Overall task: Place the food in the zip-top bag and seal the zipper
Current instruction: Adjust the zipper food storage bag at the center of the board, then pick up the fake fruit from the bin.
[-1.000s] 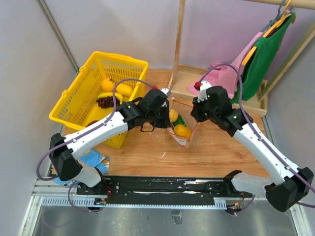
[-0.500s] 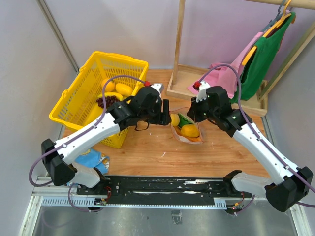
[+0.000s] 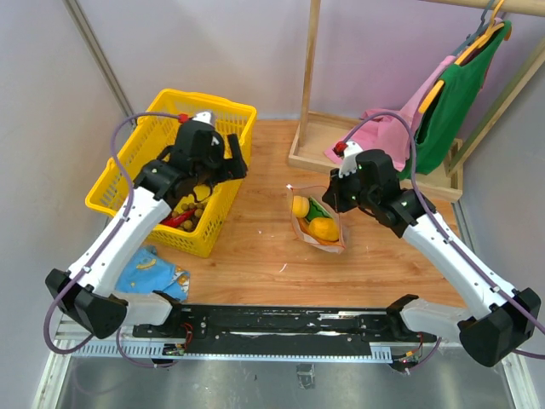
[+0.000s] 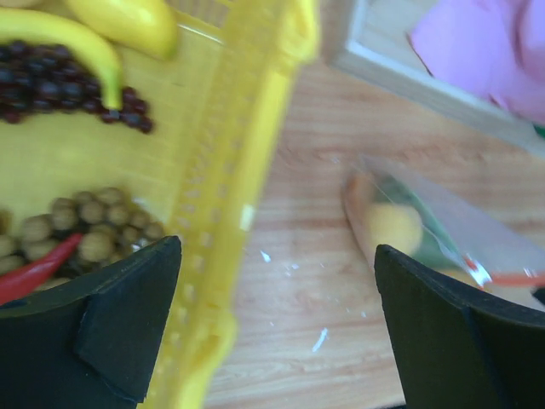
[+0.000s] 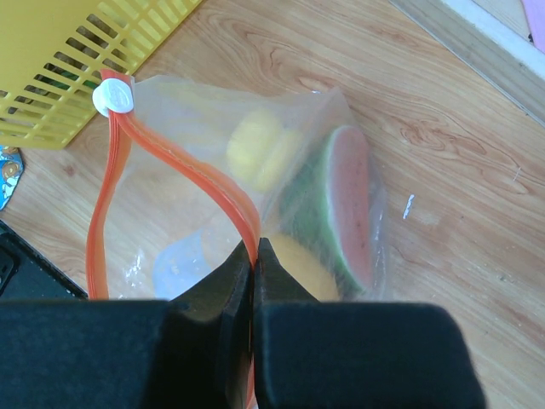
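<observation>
The clear zip-top bag [image 5: 183, 128] on the wooden bench [image 3: 255, 256] holds a red-green watermelon wedge [image 5: 336, 213] and round yellow fruit [image 5: 255, 149]; the yellow plastic basket [image 4: 247, 170] holds a banana [image 4: 85, 43] and dark grapes [image 4: 43, 85]. The right claw [image 5: 255, 247] is pinched tight on the bag's red zipper strip [image 5: 187, 183]. The left claw [image 4: 277, 328] gapes wide and empty over the basket's rim, well apart from the bag.

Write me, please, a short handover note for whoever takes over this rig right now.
Left gripper: open, empty, above the yellow basket's rim.
Right gripper: shut on the zipper, holding the bag's mouth open.
Done: watermelon wedge and two yellow-orange fruits in the bag.
Left: banana, grapes and other pieces in the basket; then seal the zipper.
</observation>
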`<state>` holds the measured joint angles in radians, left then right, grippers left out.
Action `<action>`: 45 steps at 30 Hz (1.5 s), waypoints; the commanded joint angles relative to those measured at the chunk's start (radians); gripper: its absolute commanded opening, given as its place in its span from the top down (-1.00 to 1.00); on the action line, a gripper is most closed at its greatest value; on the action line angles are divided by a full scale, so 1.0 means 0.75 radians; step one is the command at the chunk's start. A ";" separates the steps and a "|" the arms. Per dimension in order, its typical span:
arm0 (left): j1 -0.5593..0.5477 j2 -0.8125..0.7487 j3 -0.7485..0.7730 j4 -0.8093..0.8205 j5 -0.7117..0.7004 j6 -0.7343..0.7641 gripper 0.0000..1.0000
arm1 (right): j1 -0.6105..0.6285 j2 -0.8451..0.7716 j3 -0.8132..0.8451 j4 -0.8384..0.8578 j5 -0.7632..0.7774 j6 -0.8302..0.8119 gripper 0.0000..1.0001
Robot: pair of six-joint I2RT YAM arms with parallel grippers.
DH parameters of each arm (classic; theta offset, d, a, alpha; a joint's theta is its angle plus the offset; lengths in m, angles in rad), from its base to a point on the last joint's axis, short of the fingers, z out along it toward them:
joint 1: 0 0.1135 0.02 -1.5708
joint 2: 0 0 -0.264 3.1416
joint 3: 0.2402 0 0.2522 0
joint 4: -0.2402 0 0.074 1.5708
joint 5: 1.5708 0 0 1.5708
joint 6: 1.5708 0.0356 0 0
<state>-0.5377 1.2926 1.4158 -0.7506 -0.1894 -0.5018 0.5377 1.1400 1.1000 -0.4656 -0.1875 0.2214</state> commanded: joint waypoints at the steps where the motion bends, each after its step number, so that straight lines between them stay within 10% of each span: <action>1: 0.159 -0.028 0.045 -0.074 -0.093 -0.028 -0.99 | -0.017 0.013 -0.006 0.058 -0.020 0.006 0.97; 21: 0.646 0.220 -0.185 0.014 -0.028 -0.155 -0.95 | -0.017 0.050 -0.001 0.058 0.015 -0.019 0.97; 45: 0.722 0.743 0.026 0.307 -0.042 -0.284 -0.85 | -0.018 0.123 0.020 0.064 -0.015 -0.011 0.96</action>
<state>-0.0143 1.7794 1.3899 -0.5816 -0.2050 -0.6617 0.5365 1.2274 1.1004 -0.4427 -0.1925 0.2199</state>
